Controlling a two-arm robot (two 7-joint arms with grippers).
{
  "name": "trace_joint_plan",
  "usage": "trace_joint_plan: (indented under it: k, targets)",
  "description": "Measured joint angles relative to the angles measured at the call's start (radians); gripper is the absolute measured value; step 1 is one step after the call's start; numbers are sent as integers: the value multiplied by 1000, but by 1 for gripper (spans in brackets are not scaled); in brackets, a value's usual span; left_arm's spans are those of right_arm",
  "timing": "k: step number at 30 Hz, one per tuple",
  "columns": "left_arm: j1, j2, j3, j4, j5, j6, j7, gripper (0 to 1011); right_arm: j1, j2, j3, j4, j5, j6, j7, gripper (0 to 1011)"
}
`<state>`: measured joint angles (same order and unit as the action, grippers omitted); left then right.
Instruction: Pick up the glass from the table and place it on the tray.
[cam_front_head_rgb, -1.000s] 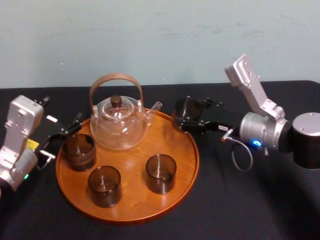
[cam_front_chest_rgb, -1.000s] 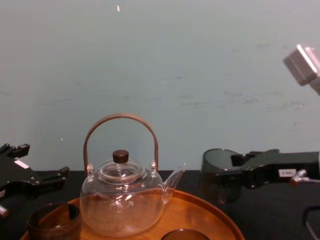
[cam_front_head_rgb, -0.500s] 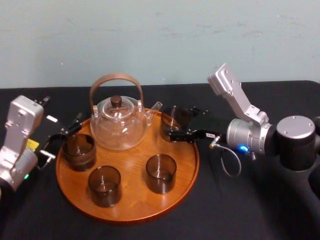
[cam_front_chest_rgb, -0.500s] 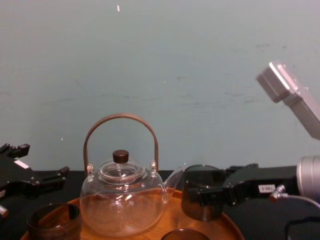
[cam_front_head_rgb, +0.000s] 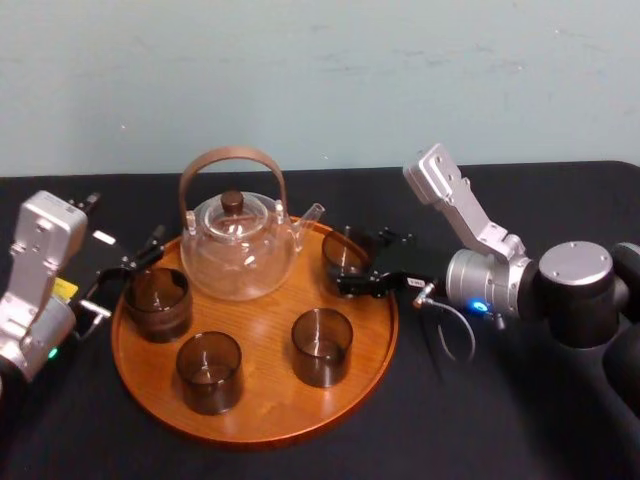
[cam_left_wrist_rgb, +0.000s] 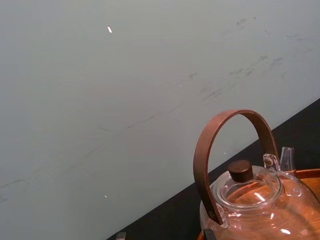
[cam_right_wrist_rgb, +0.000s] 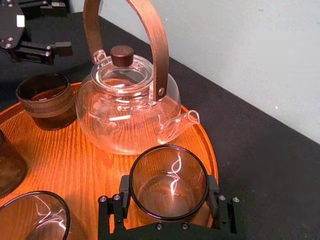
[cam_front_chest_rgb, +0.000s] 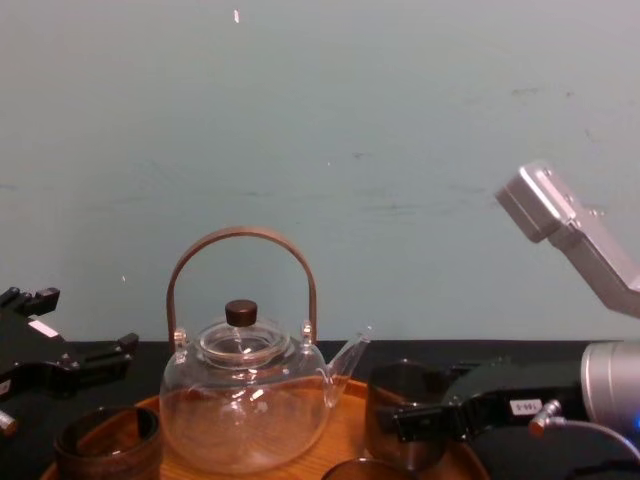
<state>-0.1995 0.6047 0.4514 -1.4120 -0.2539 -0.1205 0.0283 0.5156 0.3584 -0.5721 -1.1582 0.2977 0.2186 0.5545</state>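
Three other glasses (cam_front_head_rgb: 209, 370) stand on the round wooden tray (cam_front_head_rgb: 262, 330) alongside a clear glass teapot (cam_front_head_rgb: 238, 250) with a bent wooden handle. The right gripper (cam_front_head_rgb: 348, 264) reaches in from the right over the tray's rear right part, its fingers (cam_right_wrist_rgb: 213, 194) closed on either side of the glass (cam_front_head_rgb: 345, 250) – the glass is upright, just beside the teapot's spout and inside the rim. Whether its base touches the wood or hangs just above it, I cannot tell. The left gripper (cam_front_head_rgb: 125, 280) sits low over the black table (cam_front_head_rgb: 480, 420) just left of the tray, fingers spread apart and holding nothing, near the leftmost glass.
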Motion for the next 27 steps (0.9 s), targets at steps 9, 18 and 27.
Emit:
trace_joint_plan:
  k: [9, 18, 27]
  targets:
    - [0, 0, 0, 0, 0, 0, 0, 1002, 4, -10, -3, 24, -4, -4, 10, 900]
    - [0, 0, 0, 0, 0, 0, 0, 1001, 2, -13, -3, 27, -14, -3, 5, 900]
    - [0, 0, 0, 0, 0, 0, 0, 1001, 1, -13, -3, 27, -14, -2, 6, 903]
